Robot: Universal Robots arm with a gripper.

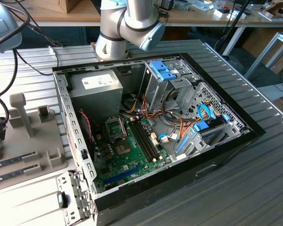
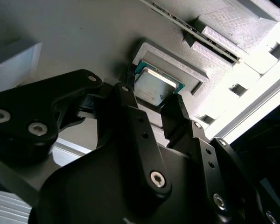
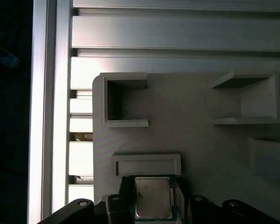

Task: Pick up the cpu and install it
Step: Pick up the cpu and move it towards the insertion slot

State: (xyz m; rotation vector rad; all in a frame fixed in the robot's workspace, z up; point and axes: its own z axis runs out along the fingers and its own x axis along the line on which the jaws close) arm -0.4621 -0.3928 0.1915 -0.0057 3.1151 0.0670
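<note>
The gripper (image 2: 150, 101) hangs over the grey tray (image 3: 200, 154) that lies on the slatted table (image 3: 177, 37), and its jaws are drawn in against two opposite edges of the cpu (image 2: 154, 86), seemingly pinching it. In both wrist views the cpu (image 3: 152, 198) sits flat, metal side up, near one edge of the tray and just beside a low raised bar (image 3: 146, 164). It looks hardly lifted from its seat, if at all. In the exterior view the tray (image 1: 52, 162) lies beside the open computer case (image 1: 226, 150), and the socket (image 1: 117, 129) on the green board (image 1: 127, 157) is well apart from it. The cpu is probably light and stiff, with a smooth metal top that offers no purchase. Its thin green rim is the place to hold it, squarely on two facing sides so it stays level. Its underside is likely delicate, so a tilted or slipping hold could damage it.
</note>
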